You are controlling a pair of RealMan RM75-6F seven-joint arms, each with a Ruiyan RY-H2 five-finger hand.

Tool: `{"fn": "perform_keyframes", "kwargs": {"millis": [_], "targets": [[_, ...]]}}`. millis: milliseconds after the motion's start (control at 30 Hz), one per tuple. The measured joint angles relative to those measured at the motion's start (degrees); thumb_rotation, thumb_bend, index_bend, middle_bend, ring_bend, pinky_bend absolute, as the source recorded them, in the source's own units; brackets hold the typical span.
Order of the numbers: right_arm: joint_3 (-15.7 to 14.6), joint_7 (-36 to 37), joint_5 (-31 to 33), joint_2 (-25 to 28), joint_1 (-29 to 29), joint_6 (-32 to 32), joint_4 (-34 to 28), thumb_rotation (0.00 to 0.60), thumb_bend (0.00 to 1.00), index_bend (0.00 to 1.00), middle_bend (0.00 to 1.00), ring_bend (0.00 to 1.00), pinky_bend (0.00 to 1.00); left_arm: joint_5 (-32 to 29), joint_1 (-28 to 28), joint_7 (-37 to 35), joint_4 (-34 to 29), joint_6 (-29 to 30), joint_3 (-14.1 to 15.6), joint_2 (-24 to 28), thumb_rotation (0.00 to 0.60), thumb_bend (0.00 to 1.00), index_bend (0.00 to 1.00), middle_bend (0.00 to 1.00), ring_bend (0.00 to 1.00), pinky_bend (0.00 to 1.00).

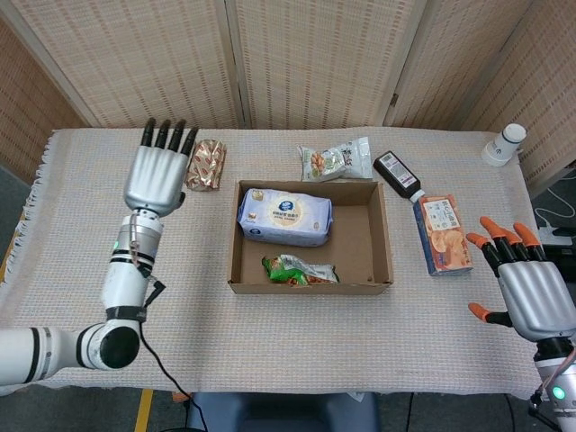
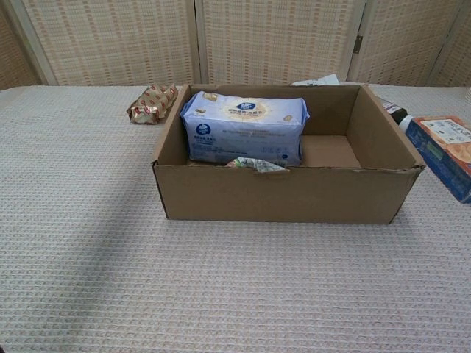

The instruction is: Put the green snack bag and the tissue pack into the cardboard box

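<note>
Brown open-topped cardboard box (image 1: 382, 236) holds blue-white soft tissue pack (image 1: 285, 217) at its far-left, green crinkly snack bag (image 1: 300, 270) by its front wall | left hand (image 1: 157, 175) left of box, empty, fingers apart | right hand (image 1: 526, 288) right of box, spread | risk: seemingly slight; a returning arm could clip the box rim.

Open cardboard box (image 2: 287, 193) at centre of the cloth-covered bench (image 2: 221, 294). Inside, tissue pack (image 2: 245, 126) lying along the back-left part, label facing forward and up. Just in front of it, just clear of its lower edge, green snack bag (image 2: 256, 165), mostly hidden behind the box's front wall. Left of the box, near its back corner, a crumpled gold-and-red packet (image 2: 151, 103). At right edge, an orange-and-blue carton (image 2: 449, 154), partly cut off; behind it, a dark bottle (image 2: 393, 111) barely visible. Woven screen panels (image 2: 272, 40) behind.
</note>
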Motion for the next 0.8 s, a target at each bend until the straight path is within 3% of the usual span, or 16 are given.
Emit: {"fn": "perform_keyframes", "kwargs": {"millis": [100, 333, 567, 667, 800], "targets": [[-0.2, -0.7, 0.0, -0.4, 0.1, -0.3, 0.0, 0.600, 0.04, 0.18, 0.00, 0.00, 0.00, 4.9, 5.7, -3.4, -2.0, 0.1, 2.9, 3.8, 0.600, 0.20, 0.00, 0.00, 0.00, 0.01], [-0.6, -2.7, 0.7, -1.8, 0.6, -1.2, 0.0, 0.600, 0.04, 0.17, 0.00, 0.00, 0.00, 21.3, 15.6, -11.1, -3.6, 1.3, 9.5, 7.2, 0.600, 0.20, 0.00, 0.00, 0.00, 0.01], [-1.1, -2.8, -0.3, -1.9, 0.1, -0.5, 0.0, 0.600, 0.04, 0.17, 0.00, 0.00, 0.00, 39.1, 29.2, -16.6, -5.6, 8.0, 17.6, 8.3, 0.600, 0.20, 0.00, 0.00, 0.00, 0.02], [-1.2, -2.7, -0.8, -1.8, -0.2, -0.3, 0.0, 0.600, 0.04, 0.17, 0.00, 0.00, 0.00, 43.4, 35.1, -18.0, -5.5, 11.2, 20.5, 7.9, 0.600, 0.20, 0.00, 0.00, 0.00, 0.02], [-1.4, -2.3, -2.1, -1.9, -0.3, -0.2, 0.0, 0.600, 0.04, 0.17, 0.00, 0.00, 0.00, 44.3, 40.0, -22.1, -4.5, 12.9, 21.8, 7.1, 0.600, 0.20, 0.00, 0.00, 0.00, 0.02]]}}
